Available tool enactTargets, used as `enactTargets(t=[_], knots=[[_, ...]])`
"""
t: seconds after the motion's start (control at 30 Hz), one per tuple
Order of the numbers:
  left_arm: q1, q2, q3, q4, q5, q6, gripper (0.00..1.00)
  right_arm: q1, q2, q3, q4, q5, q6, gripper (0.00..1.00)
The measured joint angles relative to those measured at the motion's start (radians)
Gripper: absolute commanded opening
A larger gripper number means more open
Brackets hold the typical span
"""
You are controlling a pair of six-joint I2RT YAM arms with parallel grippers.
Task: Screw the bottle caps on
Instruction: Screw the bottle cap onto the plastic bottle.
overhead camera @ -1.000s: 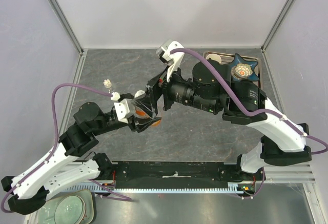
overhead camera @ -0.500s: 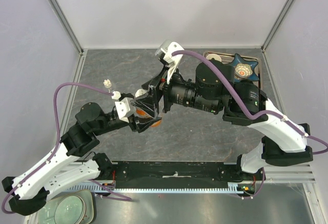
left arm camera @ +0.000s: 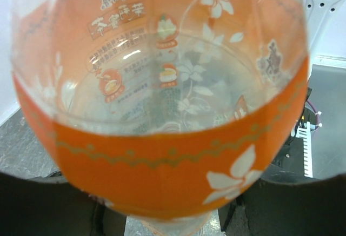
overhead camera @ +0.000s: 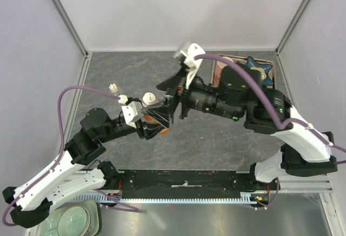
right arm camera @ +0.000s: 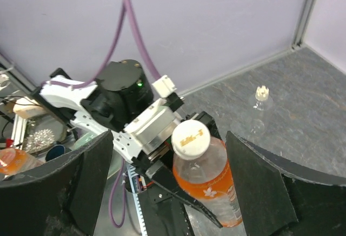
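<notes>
White cap (right arm camera: 190,139) now uncovered, prob. seated

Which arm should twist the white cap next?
Probably right: the right gripper hangs open facing the white cap, a finger either side, while the left gripper is busy holding the orange bottle.

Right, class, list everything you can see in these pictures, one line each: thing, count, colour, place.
orange bottle: one, orange label, mid-table, gripped by the left arm
cap: one, white, on the orange bottle's neck
tiny bottle: one, clear, standing alone at the far left
tray: one, metal, far right corner, mostly hidden by the right arm
star-shaped thing: one, dark blue, on the tray
dish: one, pale green, off the table by the left arm's base
table: one, grey stone pattern
left fingers: black, shut on the orange bottle
right fingers: black, open, either side of the cap, not touching
</notes>
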Motion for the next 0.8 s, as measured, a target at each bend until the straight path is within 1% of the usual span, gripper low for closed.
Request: enactTargets(t=[0.13,0.27,0.37,0.5,0.6,0.8], knots=[[0.007,-0.001,-0.002,0.002,0.003,-0.002,0.33,0.0,-0.087,-0.062,0.053,-0.05,-0.011,0.95],[0.013,-0.001,-0.002,0.005,0.003,-0.007,0.32,0.0,-0.21,-0.208,0.143,-0.07,-0.012,0.95],[0.02,0.0,-0.002,0.014,0.003,-0.016,0.32,0.0,-0.266,-0.297,0.203,-0.072,-0.012,0.95],[0.026,0.003,-0.002,0.026,0.01,-0.027,0.31,0.0,-0.268,-0.36,0.274,-0.07,-0.011,0.95],[0.029,0.004,-0.002,0.032,0.025,-0.03,0.31,0.0,-0.243,-0.389,0.314,-0.066,-0.009,0.97],[0.037,0.004,-0.002,0.033,0.04,-0.031,0.3,-0.004,-0.219,-0.444,0.402,-0.017,0.006,0.97]])
